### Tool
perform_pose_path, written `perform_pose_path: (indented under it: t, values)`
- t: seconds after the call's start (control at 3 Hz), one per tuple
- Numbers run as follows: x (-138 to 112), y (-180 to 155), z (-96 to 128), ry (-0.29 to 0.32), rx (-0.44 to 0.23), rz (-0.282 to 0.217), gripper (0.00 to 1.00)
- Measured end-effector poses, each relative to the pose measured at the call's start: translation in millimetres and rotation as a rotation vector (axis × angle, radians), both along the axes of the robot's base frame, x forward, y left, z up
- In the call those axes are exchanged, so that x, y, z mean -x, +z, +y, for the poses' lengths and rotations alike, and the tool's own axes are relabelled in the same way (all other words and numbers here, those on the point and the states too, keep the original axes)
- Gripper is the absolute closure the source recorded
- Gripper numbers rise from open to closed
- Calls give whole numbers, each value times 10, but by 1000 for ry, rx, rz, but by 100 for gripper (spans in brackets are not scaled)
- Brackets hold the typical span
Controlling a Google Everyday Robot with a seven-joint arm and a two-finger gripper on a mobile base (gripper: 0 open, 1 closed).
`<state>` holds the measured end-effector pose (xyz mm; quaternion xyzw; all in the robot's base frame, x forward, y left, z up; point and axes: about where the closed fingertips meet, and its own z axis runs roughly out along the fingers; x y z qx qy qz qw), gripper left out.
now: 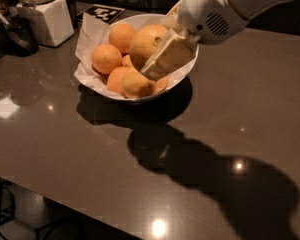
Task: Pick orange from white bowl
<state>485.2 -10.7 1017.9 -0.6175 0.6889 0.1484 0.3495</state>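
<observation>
Gripper (160,61) reaches down over the white bowl (145,18) from the upper right, its cream side lying against the right flank of the orange (146,43); it is closed. The orange is held above the smaller fruits (106,58) in the bowl, on the dark table (90,149).

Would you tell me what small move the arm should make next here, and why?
Probably a short, slow lift straight up. The gripper is above the white bowl, against the right side of the orange, which is held up over the smaller fruits. A vertical rise looks least likely to disturb them or the paper lining.
</observation>
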Motion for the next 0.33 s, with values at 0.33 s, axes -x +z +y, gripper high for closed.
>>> perform_pose_path:
  t: [0.33]
  values:
    - [46, -19, -44, -11, -2, 4, 100]
